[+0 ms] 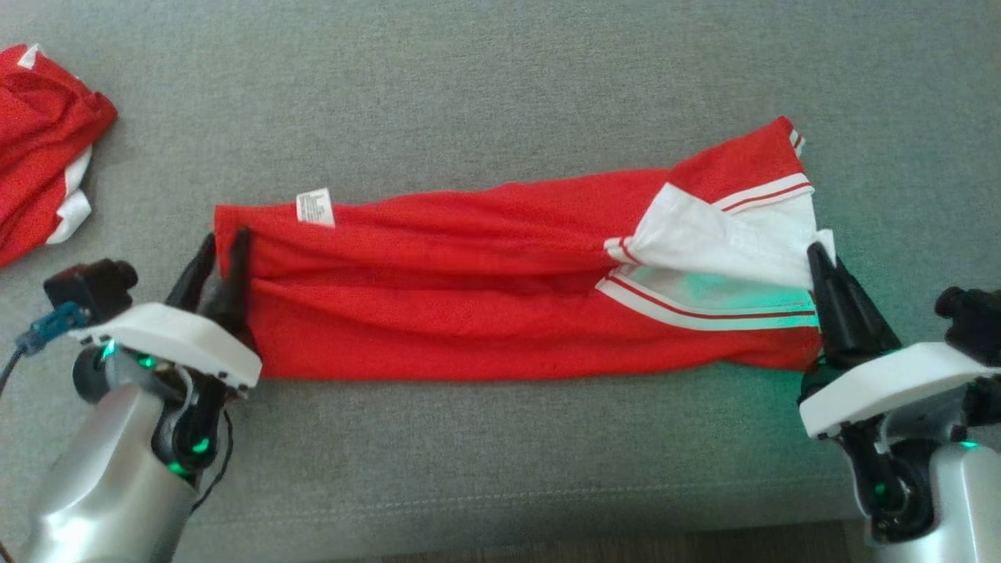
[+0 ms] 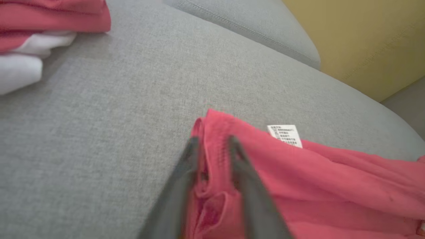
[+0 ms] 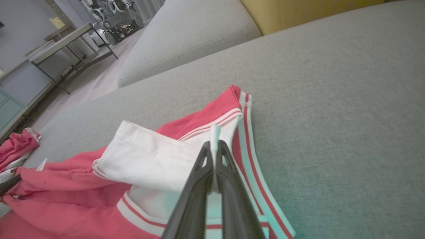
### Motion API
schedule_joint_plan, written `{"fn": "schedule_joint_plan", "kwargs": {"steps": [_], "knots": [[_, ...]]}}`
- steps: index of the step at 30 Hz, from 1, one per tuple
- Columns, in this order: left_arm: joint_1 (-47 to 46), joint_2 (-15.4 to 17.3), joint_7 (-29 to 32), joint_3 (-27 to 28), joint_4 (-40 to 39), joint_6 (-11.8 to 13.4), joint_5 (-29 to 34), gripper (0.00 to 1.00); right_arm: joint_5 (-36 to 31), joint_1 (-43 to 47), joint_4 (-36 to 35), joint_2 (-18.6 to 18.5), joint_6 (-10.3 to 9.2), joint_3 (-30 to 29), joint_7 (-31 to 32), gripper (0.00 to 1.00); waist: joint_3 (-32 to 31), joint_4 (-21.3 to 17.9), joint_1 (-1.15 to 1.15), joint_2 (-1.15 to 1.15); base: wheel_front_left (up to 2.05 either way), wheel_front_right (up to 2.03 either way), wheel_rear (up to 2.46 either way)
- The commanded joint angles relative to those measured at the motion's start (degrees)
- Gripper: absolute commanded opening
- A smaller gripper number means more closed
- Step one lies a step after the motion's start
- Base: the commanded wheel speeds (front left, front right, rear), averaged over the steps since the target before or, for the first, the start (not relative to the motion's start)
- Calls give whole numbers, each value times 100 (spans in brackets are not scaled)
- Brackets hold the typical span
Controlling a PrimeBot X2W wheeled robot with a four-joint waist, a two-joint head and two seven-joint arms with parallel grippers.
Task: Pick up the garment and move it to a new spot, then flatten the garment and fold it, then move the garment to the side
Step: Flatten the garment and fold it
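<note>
The garment (image 1: 485, 289), red mesh with white striped panels, lies stretched in a long band across the grey cushion (image 1: 500, 78). My left gripper (image 1: 225, 242) is at its left end near the white label (image 1: 315, 207). In the left wrist view the fingers (image 2: 186, 166) stand a little apart, so the left gripper (image 2: 213, 141) is open with a fold of the garment (image 2: 332, 186) lying between them. At the right end my right gripper (image 1: 817, 254) is shut on the white hem. The right wrist view shows the right gripper (image 3: 215, 144) pinching a sliver of the garment (image 3: 149, 159).
Another red and white garment (image 1: 39, 141) lies bunched at the cushion's far left, also seen as the heap (image 2: 33, 33). The cushion's front edge (image 1: 500, 500) runs close below both arms. A yellow backrest (image 2: 365, 39) stands behind, and a table (image 3: 66, 39) stands on the floor beyond.
</note>
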Motion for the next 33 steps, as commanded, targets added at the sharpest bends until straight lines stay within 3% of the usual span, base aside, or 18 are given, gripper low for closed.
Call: {"fn": "schedule_joint_plan", "kwargs": {"steps": [1,9,12,17,23,33], "knots": [[-31,240,-13,236,-195,70,-59,100,-1,-29,-133,-18,-4,151,-83,100,-12,-14,0,0,0,0,0],[371,207,-229,303,-613,587,446,100,-194,75,-27,-14,-4,213,-890,100,-142,44,0,0,0,0,0],[567,167,-258,514,-1055,874,842,100,-463,28,-77,-14,-4,137,-1236,100,-247,64,0,0,0,0,0],[973,12,-262,957,-1895,1128,1496,100,-798,-11,-137,-13,-4,103,-1462,100,-419,96,0,0,0,0,0],[1639,-230,-263,1181,-2724,1189,2159,100,-1116,118,-138,-13,-4,144,-1496,100,-691,143,0,0,0,0,0],[2157,-290,-264,1207,-3103,1227,2608,100,-1162,349,-169,-13,-4,237,-1418,100,-906,171,0,0,0,0,0]]}}
